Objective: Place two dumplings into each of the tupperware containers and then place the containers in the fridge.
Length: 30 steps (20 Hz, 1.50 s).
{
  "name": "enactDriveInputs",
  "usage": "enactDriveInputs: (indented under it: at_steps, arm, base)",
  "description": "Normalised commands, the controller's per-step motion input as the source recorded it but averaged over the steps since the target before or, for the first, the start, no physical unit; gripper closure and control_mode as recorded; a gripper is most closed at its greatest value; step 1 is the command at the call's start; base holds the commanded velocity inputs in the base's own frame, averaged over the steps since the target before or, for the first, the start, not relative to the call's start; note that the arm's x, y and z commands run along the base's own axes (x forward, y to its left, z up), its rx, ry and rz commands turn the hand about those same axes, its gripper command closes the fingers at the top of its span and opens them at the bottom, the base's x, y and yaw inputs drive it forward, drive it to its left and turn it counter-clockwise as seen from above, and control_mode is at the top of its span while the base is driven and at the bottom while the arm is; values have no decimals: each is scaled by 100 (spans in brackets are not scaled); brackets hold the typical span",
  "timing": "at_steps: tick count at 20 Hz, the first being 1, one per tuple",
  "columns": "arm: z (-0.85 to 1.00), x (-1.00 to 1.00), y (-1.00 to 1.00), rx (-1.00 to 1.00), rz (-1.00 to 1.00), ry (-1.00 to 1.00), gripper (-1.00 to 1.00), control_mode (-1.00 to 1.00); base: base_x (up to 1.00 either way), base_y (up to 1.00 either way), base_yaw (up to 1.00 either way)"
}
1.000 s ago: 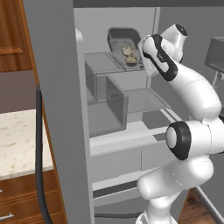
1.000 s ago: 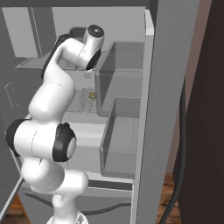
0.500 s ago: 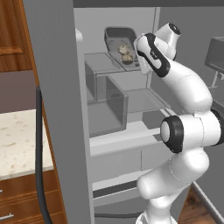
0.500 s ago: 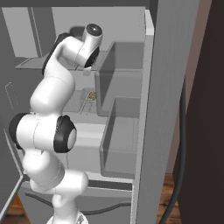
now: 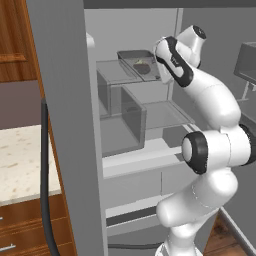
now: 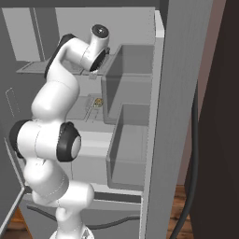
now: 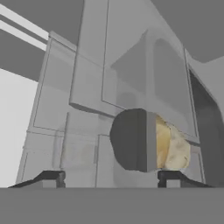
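Pincer [image 7: 109,178] spread — container [image 5: 136,59] on fridge [image 5: 65,100] shelf edge

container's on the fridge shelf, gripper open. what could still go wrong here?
1. The gripper is open but close to the tupperware container; pulling back crooked could catch its rim and drag it off the glass shelf.
2. The dumplings sit near one wall, so a nudge might tip them out.
3. The arm's forearm is inside the fridge, near the clear drawers.

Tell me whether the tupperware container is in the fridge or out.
In: the tupperware container rests on a fridge shelf, with dumplings inside.
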Motion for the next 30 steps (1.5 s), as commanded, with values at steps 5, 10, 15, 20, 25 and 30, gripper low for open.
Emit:
enactDriveInputs:
  at_steps: [5,10,15,20,25,30]
  arm:
    - [0,-16,0,4,0,-26,-100,-100]
    - [12,-54,0,6,-3,-24,-100,-100]
    - [65,-11,0,5,-2,-9,-100,-100]
    - [35,-45,-7,2,0,-1,-100,-100]
    - [3,-98,-15,1,0,0,-100,-100]
    - [4,-100,0,0,0,3,-100,-100]
  base:
    - [0,0,0]
    - [0,0,0]
    - [0,0,0]
    - [0,0,0]
    - [0,0,0]
    - [0,0,0]
